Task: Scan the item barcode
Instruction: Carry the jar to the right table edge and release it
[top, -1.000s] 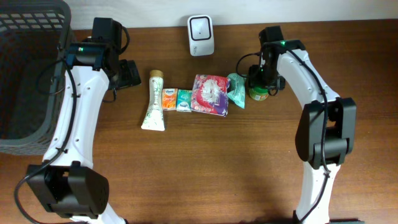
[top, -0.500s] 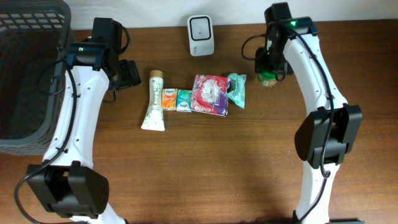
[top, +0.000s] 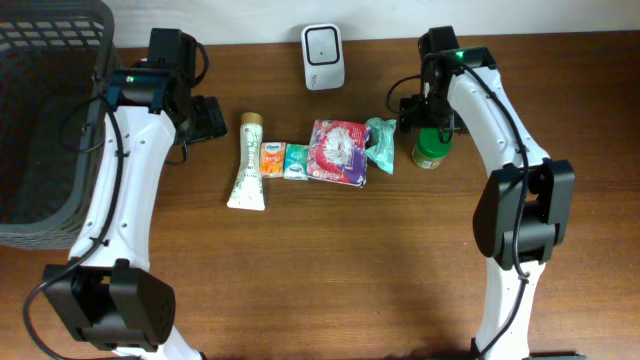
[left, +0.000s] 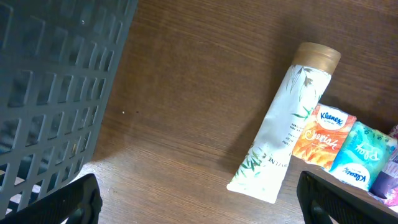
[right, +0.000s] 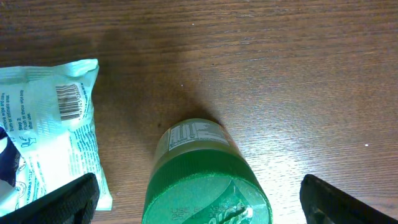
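Observation:
A green-lidded jar (top: 430, 150) stands upright on the table, right of a teal pouch (top: 380, 143). My right gripper (top: 427, 125) hangs over it, open. In the right wrist view the jar's lid (right: 208, 186) sits between the two wide-spread fingers (right: 62, 202) with a gap on each side, and the teal pouch (right: 50, 124) shows a barcode. The white scanner (top: 323, 57) stands at the back edge. My left gripper (top: 208, 118) is open and empty, left of a white tube (top: 247, 162).
Between tube and pouch lie an orange tissue pack (top: 271, 160), a teal tissue pack (top: 296, 161) and a pink-purple packet (top: 338, 152). A dark plastic basket (top: 45, 120) fills the far left; in the left wrist view its wall (left: 56, 93) is close to the gripper (left: 199, 202).
The right gripper carried the jar up toward the back, then set it down right of the pouch and opened off it. The left arm has not moved.

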